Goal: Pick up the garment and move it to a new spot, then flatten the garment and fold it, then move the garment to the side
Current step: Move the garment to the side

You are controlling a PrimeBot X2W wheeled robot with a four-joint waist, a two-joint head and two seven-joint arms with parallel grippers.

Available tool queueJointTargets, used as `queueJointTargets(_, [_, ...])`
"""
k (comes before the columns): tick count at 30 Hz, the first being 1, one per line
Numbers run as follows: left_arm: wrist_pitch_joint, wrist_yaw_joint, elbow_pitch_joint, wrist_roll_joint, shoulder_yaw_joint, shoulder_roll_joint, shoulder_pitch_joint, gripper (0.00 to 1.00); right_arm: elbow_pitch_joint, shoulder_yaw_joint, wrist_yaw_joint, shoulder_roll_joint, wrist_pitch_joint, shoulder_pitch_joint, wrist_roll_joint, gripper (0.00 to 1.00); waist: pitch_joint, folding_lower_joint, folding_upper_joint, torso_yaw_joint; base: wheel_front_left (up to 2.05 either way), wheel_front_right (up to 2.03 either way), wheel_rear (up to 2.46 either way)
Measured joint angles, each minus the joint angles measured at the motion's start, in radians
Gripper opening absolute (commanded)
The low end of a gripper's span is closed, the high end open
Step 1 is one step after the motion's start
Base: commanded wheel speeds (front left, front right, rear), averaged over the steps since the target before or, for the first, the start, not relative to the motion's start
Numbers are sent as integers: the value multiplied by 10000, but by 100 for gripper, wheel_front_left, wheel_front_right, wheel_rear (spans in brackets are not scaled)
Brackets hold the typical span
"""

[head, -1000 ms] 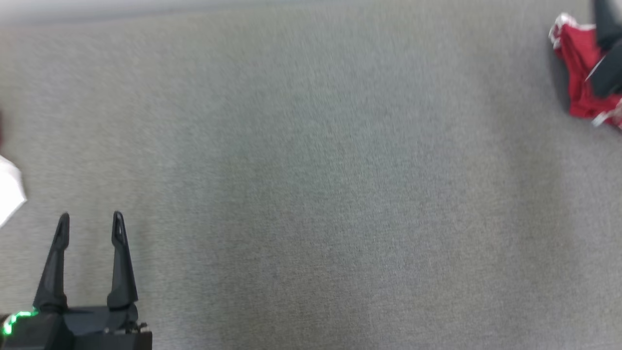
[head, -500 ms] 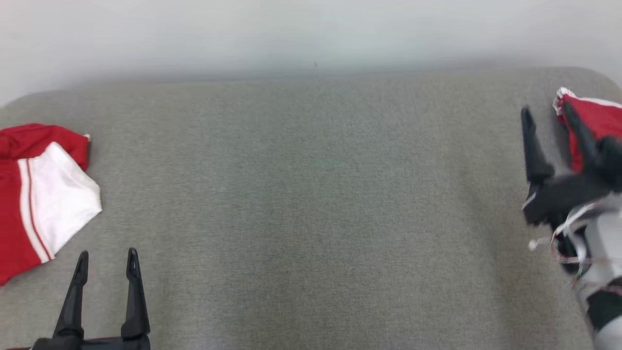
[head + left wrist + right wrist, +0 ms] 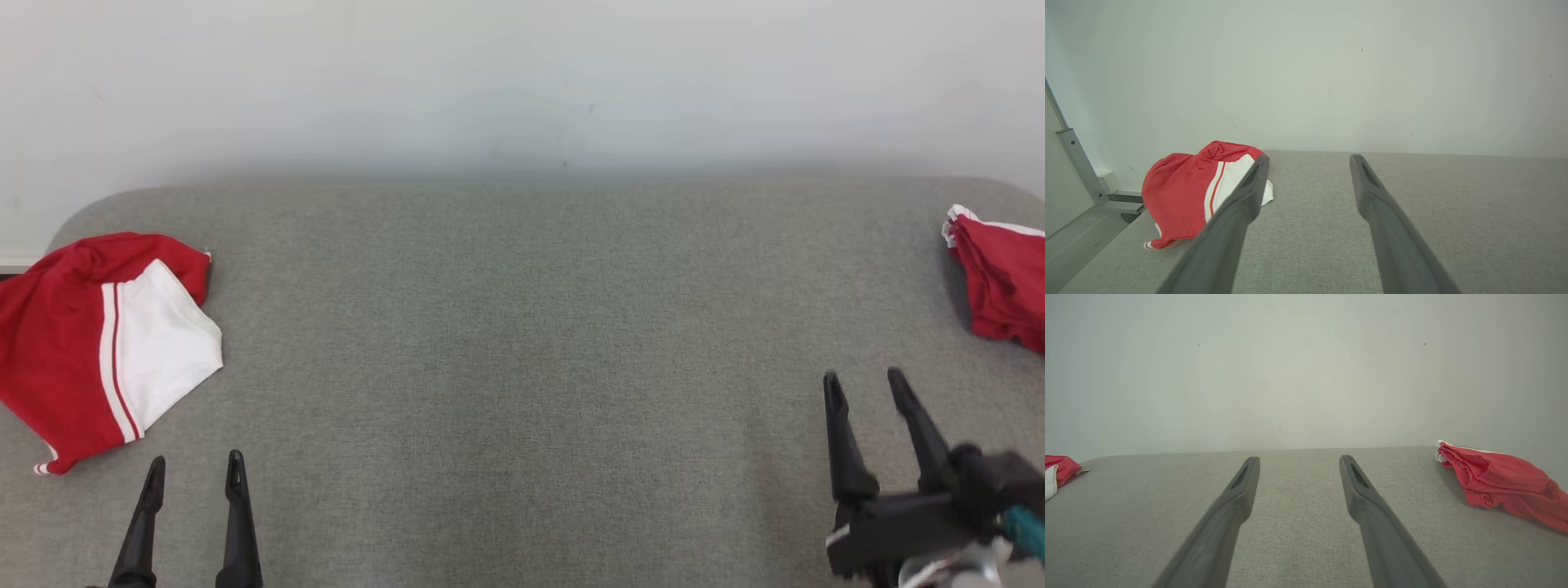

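Garment, red and white, lies crumpled at the left end of the grey bench: likely soft, light and floppy, so pinch a hem or corner. Left tool, near it, and right tool both gape, empty.

Right red garment cut by edge, left end effector base cropped

Grey fabric-covered surface, far corners rounded. Red-and-white garment lies crumpled at its left edge; red garment at its right edge.
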Motion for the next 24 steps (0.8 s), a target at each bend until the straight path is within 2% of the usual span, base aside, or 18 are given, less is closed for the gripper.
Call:
queueJointTargets(9, [0,-75,245,13,-138,-36,197,100,-1089,-234,2,646,12,1947,-316,100,-296,0,1,246,0,0,0])
queueJointTargets(15, [0,-88,424,13,-234,-42,290,100,-1300,-600,2,1016,-59,2446,-431,100,-520,0,1,337,0,0,0])
queueJointTargets(24, [0,-161,525,40,-332,13,361,100,-1440,-585,0,1262,-44,2699,-640,100,-700,1,1,425,0,0,0])
